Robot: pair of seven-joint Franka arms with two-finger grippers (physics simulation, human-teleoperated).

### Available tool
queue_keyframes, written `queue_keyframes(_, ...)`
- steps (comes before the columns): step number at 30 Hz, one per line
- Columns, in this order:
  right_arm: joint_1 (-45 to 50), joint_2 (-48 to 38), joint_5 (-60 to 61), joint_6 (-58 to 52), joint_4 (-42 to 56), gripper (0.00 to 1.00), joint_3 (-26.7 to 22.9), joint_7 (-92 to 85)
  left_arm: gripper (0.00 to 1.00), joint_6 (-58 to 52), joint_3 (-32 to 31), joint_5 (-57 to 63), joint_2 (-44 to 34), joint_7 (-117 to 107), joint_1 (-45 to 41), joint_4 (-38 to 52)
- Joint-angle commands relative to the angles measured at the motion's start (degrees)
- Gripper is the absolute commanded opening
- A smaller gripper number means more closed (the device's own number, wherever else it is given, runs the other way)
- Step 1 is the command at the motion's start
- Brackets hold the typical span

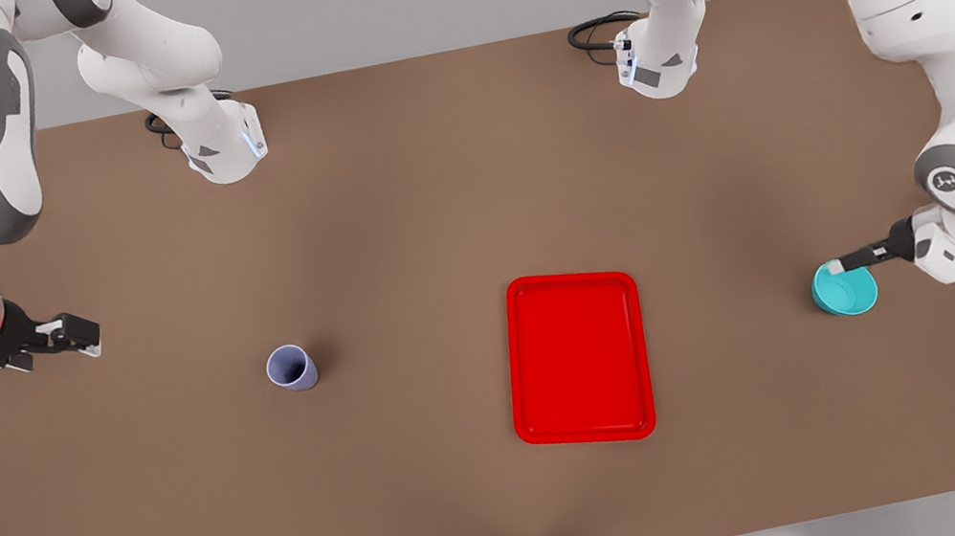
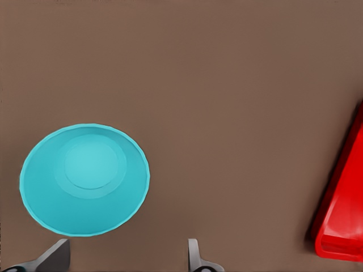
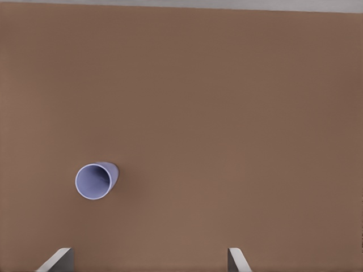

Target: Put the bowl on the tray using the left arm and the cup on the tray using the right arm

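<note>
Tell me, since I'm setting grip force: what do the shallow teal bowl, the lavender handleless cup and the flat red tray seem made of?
Shallow teal bowl: likely smooth plastic, uniform colour with a soft sheen. Lavender handleless cup: probably matte plastic, thin-walled, with no highlights. Flat red tray: looks like glossy moulded plastic, with a bright rim and rounded corners. These are renders, so the materials stay guesses.

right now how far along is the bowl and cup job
Nothing is placed yet: the tray holds nothing. In hand: the left gripper, open, sits at the bowl. Left: the right gripper, open, is away from the cup; both placements remain.
</note>
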Motion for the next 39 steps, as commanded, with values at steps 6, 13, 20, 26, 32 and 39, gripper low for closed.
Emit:
queue_keyframes(6,-0.53,-0.27,0.08,0.66,-0.26,1.0,-0.43,-0.34,1.0,4.3,-0.09,-5.04,3.69,-0.03,3.59,0.62)
queue_keyframes(13,-0.53,-0.27,0.17,0.66,-0.26,1.0,-0.43,-0.52,1.0,6.59,-0.09,-6.71,6.42,0.06,5.35,1.33)
queue_keyframes(20,-0.53,-0.27,0.17,0.66,-0.18,1.0,-0.43,-0.52,1.0,8.61,-0.09,-8.03,10.11,0.59,5.7,1.33)
queue_keyframes(26,-0.53,-0.27,0.17,0.66,-0.18,1.0,-0.43,-0.52,0.63,8.61,-0.27,-7.95,10.9,-0.11,5.7,1.41)
queue_keyframes(32,-0.53,-0.27,0.17,0.66,-0.18,1.0,-0.43,-0.52,0.32,8.61,-0.27,-7.95,10.81,-0.12,5.61,1.41)
queue_keyframes(39,-0.44,-0.27,0.26,0.66,-0.18,1.0,-0.43,-0.52,0.21,8.61,-0.35,-7.86,10.9,-0.2,5.61,1.77)
